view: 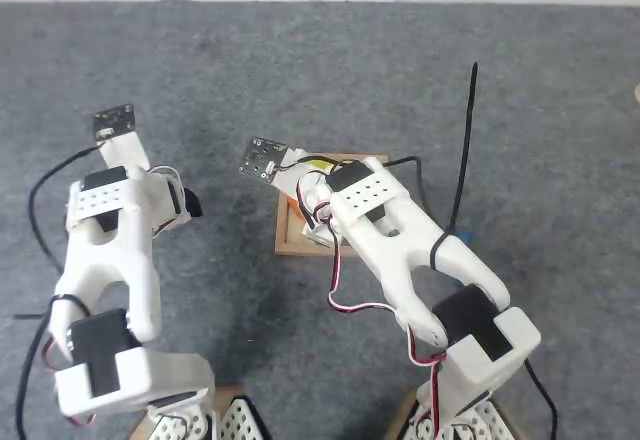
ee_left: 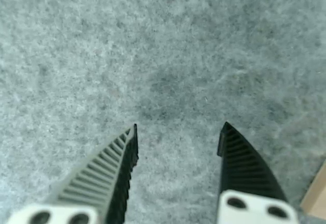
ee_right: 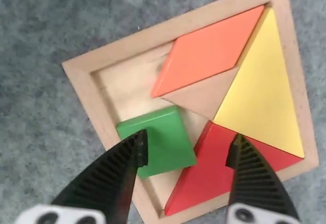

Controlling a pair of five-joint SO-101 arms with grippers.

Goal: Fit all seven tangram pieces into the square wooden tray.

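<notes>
In the middle of the grey felt-covered table [view: 250,70], the square wooden tray [ee_right: 173,30] lies flat beneath the white right arm [view: 400,230], which hides much of it in the high view. Inside the tray, a large yellow triangle [ee_right: 262,91] fills one side. An orange parallelogram [ee_right: 206,51] lies along the neighbouring rim, with one short edge against the yellow triangle. A red triangle [ee_right: 204,173] lies along the yellow triangle's other side. A small plain wood-coloured triangle lies between these three pieces. A green square [ee_right: 163,140] rests on the tray floor just beside the red triangle, with bare wood between it and the rim. The right gripper [ee_right: 188,137] hangs over the tray with its black ribbed fingers spread wide and nothing between them, one fingertip over the green square and the other over the red triangle. The white left arm [view: 110,240] stands to the tray's left. The left gripper [ee_left: 179,126] is spread and empty above bare felt, near a corner of the tray.
</notes>
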